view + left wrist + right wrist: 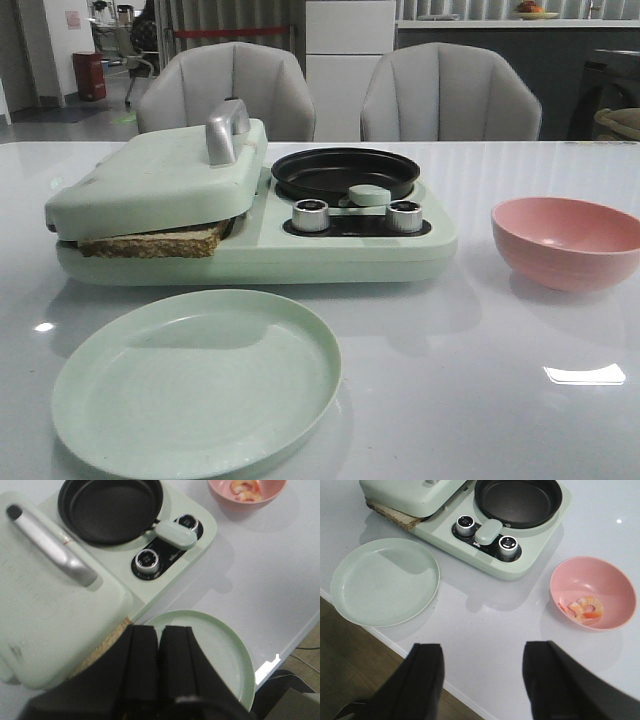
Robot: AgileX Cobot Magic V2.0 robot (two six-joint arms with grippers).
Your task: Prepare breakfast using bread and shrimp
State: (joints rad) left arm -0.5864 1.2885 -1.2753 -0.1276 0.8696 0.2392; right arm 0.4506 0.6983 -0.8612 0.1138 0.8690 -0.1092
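The left gripper (pixel 159 645) is hanging above the near edge of the breakfast maker (pixel 330 250) with its fingers (pixel 142 655) pressed together, gripping nothing and touching nothing. The right gripper (pixel 482 680) is hovering over the white surface (pixel 480 380) with its fingers (pixel 427 672) spread wide, likewise empty. The bread (pixel 150 243) is lying in the sandwich press, its brown crust poking out beneath the pale green lid (pixel 160 180), which is resting down on it. The shrimp (pixel 585 609) are sitting in the pink bowl (pixel 600 580), to the right of the appliance. The black pan (pixel 345 172) is sitting bare on its burner, and the green plate (pixel 120 400) is lying just in front of the press.
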